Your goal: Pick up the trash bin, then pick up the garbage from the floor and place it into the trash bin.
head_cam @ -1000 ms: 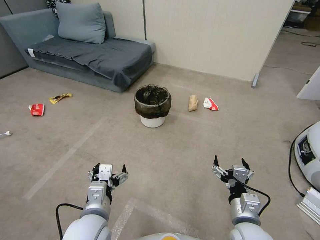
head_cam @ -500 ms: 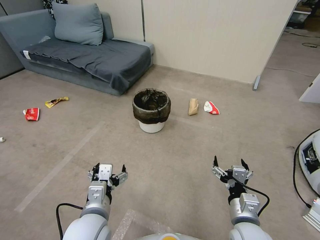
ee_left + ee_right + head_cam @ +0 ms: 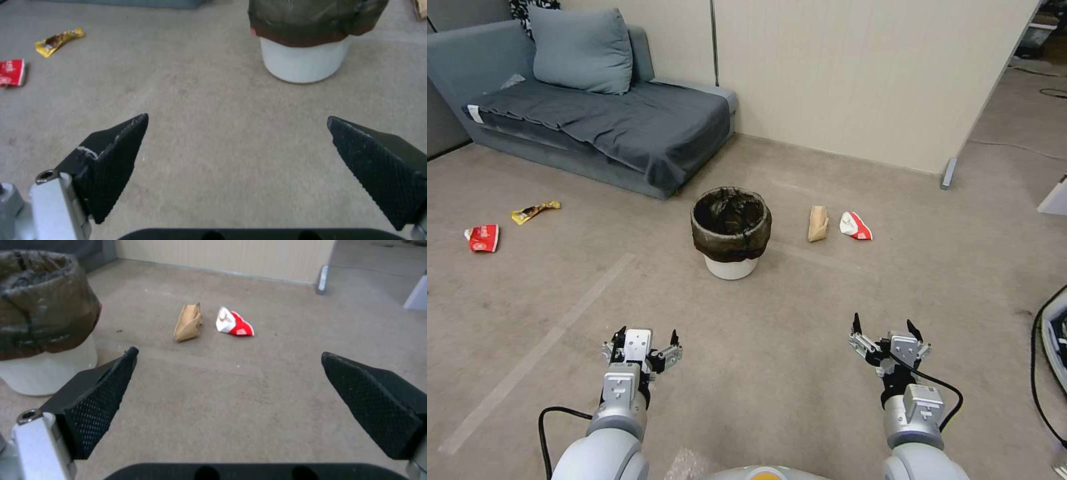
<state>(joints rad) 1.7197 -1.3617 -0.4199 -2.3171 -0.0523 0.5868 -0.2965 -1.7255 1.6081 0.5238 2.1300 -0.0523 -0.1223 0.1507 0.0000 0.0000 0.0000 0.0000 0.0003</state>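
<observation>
The trash bin (image 3: pixel 732 233) is white with a dark bag folded over its rim and stands upright on the carpet ahead of me; it also appears as the trash bin (image 3: pixel 307 43) and the trash bin (image 3: pixel 42 326). Garbage lies on the floor: a brown paper bag (image 3: pixel 818 223) (image 3: pixel 188 323) and a red-and-white packet (image 3: pixel 855 226) (image 3: pixel 233 323) right of the bin, a red packet (image 3: pixel 482 238) (image 3: pixel 11 71) and a yellow wrapper (image 3: pixel 535 211) (image 3: pixel 58 39) far left. My left gripper (image 3: pixel 648 337) (image 3: pixel 238 146) and right gripper (image 3: pixel 884 328) (image 3: pixel 231 386) hang open and empty, well short of the bin.
A grey sofa (image 3: pixel 594 120) with a cushion stands at the back left, close behind the bin. A beige partition wall (image 3: pixel 854 73) runs across the back, with a metal foot (image 3: pixel 948 173) at its end. A black cable (image 3: pixel 1044 373) lies at the right edge.
The whole head view has shifted: the bin and litter now sit lower and nearer, and the equipment at the right has slid partly out of frame, so the camera moved. Both grippers hold the same open pose.
</observation>
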